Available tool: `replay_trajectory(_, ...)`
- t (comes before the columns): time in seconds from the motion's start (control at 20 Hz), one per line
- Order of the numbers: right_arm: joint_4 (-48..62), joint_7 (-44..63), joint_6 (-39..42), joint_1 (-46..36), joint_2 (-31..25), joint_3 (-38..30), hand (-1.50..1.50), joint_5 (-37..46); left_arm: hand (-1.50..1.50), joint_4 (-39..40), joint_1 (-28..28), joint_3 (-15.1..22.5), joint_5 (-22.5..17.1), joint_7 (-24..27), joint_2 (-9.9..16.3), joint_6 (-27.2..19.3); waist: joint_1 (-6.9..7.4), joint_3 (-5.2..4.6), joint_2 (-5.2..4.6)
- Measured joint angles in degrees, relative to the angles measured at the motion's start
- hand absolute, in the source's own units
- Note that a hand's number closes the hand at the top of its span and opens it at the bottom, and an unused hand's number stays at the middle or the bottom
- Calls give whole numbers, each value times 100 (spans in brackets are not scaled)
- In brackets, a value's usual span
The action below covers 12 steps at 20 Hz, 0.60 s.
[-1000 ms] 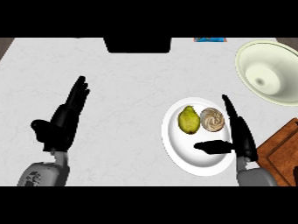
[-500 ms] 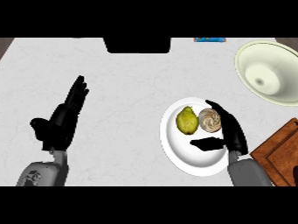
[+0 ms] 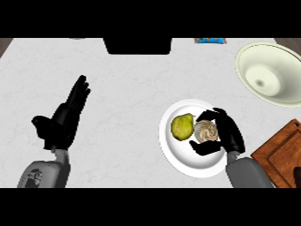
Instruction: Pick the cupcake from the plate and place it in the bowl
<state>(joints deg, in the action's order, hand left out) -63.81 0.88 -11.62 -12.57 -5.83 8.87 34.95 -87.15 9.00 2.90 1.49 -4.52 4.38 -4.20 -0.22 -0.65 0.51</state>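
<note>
The black right hand [image 3: 227, 134] curls round the swirled beige cupcake [image 3: 205, 130] on the round white plate [image 3: 192, 164], apparently upright; the pale cream bowl [image 3: 276, 73] lies at one o'clock.

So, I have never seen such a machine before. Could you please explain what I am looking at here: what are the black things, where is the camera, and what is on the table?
The camera sits in the robot's head and looks steeply down at a pale counter. The two black shapes are its hands, on grey forearms that come in from the lower edge. The left hand is open with its fingers straight and holds nothing; it is only resting. The right hand is over a white plate, with its fingers curled around a cupcake. The cupcake is not yet lifted clear of the plate. Beside it on the plate lies a yellow-green fruit, which I cannot identify. At the upper right stands a cream bowl, where the cupcake should go. At the lower right is a wooden board.
</note>
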Motion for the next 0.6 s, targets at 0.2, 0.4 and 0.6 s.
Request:
replay_trajectory(0.2, -212, -499, 431, 168, -152, 5, 150, -291, 0, -24, -91, -12, 18, 66, 0, 19, -6, 19, -4)
replay_trajectory(0.4, -713, -1483, 1733, 526, -700, 328, 150, -821, 0, -15, -92, -17, 33, 20, -12, -10, -68, 46, 1)
replay_trajectory(0.6, -1474, -2534, 2886, 891, -1403, 324, 150, -1519, 0, -106, -156, -39, 54, -19, 16, -42, -125, 57, 10)
